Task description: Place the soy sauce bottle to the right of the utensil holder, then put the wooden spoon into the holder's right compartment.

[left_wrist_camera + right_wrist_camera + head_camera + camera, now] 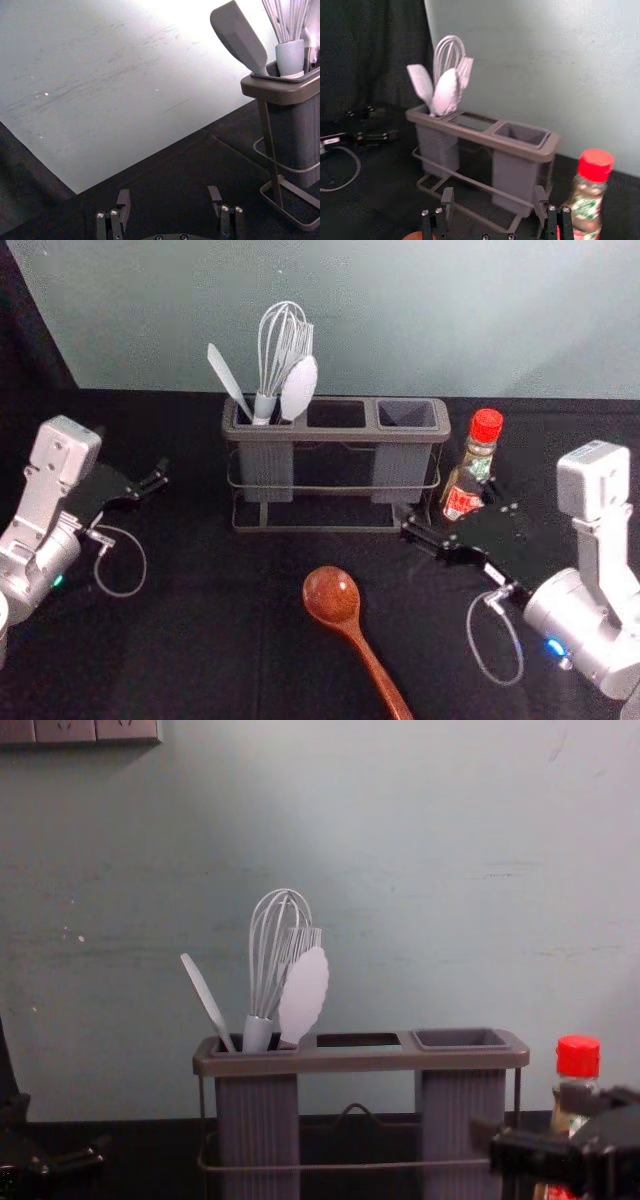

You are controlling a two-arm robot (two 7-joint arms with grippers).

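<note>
Silver arms (565, 610) bore boxy housings (592, 482), looped grey cables (500, 683), green/blue indicators (555, 647); left gripper (133, 452) and right gripper (446, 502): black, metallic screws (566, 209).

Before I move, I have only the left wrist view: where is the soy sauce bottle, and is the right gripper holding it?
Observer: The soy sauce bottle stands to the right of the utensil holder. The right gripper is near it, open, with the bottle outside its fingers.
Operator: And the wooden spoon?
Observer: The wooden spoon lies in front of the holder, bowl end toward it.
Operator: Anything in the right compartment?
Observer: No utensil stands in the right compartment.
</note>
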